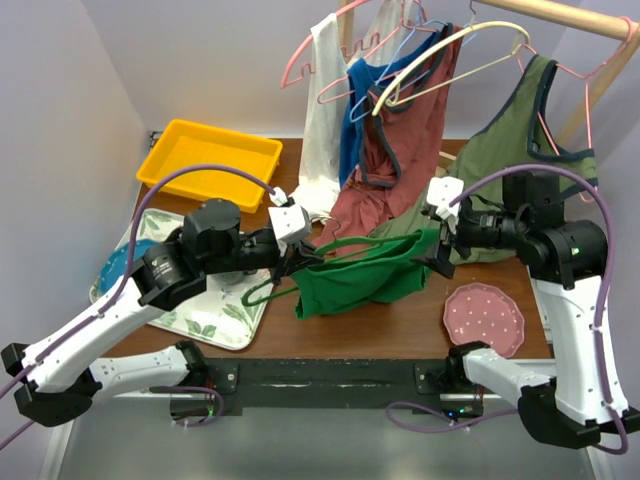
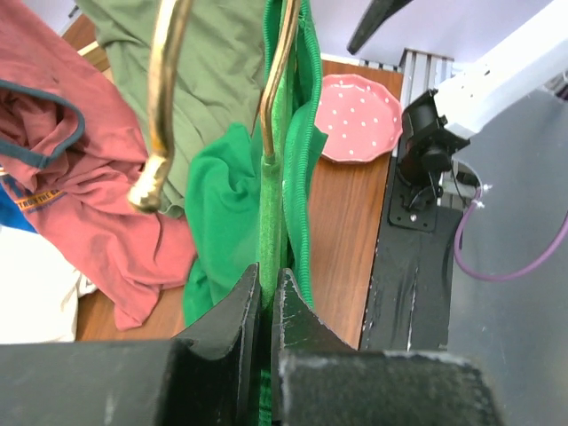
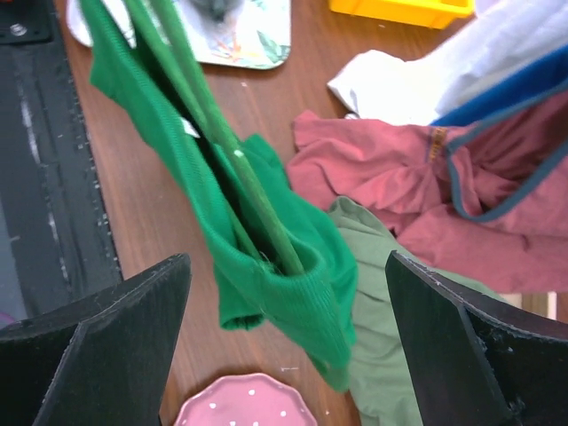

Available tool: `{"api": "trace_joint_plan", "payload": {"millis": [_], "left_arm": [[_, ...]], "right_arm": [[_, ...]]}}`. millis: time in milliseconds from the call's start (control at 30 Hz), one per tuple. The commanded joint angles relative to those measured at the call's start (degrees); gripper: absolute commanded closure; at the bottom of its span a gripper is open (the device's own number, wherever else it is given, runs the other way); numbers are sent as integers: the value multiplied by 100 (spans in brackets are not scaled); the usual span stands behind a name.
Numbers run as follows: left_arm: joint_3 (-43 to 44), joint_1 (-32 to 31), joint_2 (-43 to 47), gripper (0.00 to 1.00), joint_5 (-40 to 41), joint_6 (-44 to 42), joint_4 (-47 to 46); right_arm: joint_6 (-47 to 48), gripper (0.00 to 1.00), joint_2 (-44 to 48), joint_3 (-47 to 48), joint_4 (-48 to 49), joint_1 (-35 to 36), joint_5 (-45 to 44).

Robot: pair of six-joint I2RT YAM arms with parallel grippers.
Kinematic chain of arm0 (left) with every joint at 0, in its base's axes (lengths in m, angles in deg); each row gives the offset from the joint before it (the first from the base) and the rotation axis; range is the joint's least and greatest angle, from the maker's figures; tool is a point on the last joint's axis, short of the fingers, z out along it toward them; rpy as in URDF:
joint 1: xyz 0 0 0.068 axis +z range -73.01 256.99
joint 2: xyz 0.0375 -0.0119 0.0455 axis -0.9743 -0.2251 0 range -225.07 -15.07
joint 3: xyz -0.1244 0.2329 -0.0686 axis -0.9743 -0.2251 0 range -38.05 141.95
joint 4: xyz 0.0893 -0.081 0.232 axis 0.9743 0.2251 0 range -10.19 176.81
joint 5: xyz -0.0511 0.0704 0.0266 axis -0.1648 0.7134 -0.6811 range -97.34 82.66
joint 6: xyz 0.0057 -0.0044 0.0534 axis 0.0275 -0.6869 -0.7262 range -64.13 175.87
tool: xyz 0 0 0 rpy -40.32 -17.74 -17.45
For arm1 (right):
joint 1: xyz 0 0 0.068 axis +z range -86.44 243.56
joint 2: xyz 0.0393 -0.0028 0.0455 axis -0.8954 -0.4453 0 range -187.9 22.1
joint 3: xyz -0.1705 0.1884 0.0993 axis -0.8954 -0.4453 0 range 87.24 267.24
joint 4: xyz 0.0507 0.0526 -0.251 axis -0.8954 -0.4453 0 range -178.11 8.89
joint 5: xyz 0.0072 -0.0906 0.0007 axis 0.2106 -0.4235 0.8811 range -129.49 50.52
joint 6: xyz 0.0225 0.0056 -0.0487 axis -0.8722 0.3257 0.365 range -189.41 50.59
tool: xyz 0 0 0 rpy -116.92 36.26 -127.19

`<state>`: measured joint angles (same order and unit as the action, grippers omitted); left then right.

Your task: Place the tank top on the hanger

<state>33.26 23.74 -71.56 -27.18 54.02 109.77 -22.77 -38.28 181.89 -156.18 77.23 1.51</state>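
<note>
The bright green tank top point(image 1: 360, 280) hangs over the middle of the table, draped on the thin dark-green hanger point(image 1: 345, 243). My left gripper point(image 1: 290, 262) is shut on the hanger; in the left wrist view point(image 2: 266, 297) the jaws pinch its green bar point(image 2: 271, 204) with the top's fabric point(image 2: 217, 204) beside it. My right gripper point(image 1: 440, 255) is wide open at the top's right end. In the right wrist view point(image 3: 288, 355) the top's ribbed strap point(image 3: 302, 284) hangs between the spread fingers point(image 3: 115, 337), untouched, with the hanger arm point(image 3: 222, 142) running inside it.
A rust-red top point(image 1: 390, 170), an olive top point(image 1: 520, 150), a cream hanger point(image 1: 450, 55) and pink hangers point(image 1: 320, 45) hang on a rack at the back. A yellow bin point(image 1: 165, 150) and floral tray point(image 1: 215, 322) sit left. A pink dotted plate point(image 1: 484, 318) lies front right.
</note>
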Motion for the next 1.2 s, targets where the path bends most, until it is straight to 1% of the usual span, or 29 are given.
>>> {"api": "trace_joint_plan", "payload": {"millis": [0, 133, 300, 433, 533, 600, 633, 700, 733, 833, 900, 1000, 1033, 1100, 1133, 1167], "left_arm": [[480, 8, -90, 100, -249, -430, 116], [717, 17, -169, 100, -266, -562, 238], [885, 17, -240, 100, -328, -720, 458], [929, 17, -213, 100, -433, -913, 441], [990, 17, -231, 100, -609, -1063, 432], [1016, 17, -275, 100, -827, -1116, 389], [1017, 8, -318, 100, -907, -1160, 362], [1025, 17, -354, 100, -1083, -1178, 214], [1025, 8, -380, 100, -1127, -1186, 152], [1069, 17, -486, 100, -1163, -1204, -7], [1113, 17, -591, 100, -1137, -1239, -77], [1113, 17, -732, 100, -1198, -1248, -217], [1105, 17, -828, 100, -1224, -1204, -262], [1105, 17, -925, 100, -1286, -1186, -341], [1105, 17, -995, 100, -1286, -1152, -376], [1105, 17, -1022, 100, -1286, -1134, -455]], "right_arm": [[49, 6, 158, 19, -922, 364, -161], [30, 8, 255, -52, -922, 408, -495], [56, 8, 378, -78, -931, 417, -829], [109, 10, 553, -517, -931, 513, -786], [109, 14, 580, -833, -931, 557, -594], [-21, 21, 536, -861, -931, 593, -357], [-66, 26, 493, -843, -922, 654, -120], [-145, 32, 422, -791, -922, 724, 48], [-180, 39, 370, -738, -922, 794, 110], [-295, 56, 272, -720, -922, 935, 374], [-321, 63, 272, -737, -922, 979, 497], [-365, 76, 316, -790, -922, 1032, 751], [-383, 86, 334, -843, -922, 1032, 822], [-462, 96, 369, -887, -922, 1032, 989], [-488, 100, 413, -904, -913, 1032, 1033], [-567, 100, 430, -887, -913, 1041, 1068]]}}
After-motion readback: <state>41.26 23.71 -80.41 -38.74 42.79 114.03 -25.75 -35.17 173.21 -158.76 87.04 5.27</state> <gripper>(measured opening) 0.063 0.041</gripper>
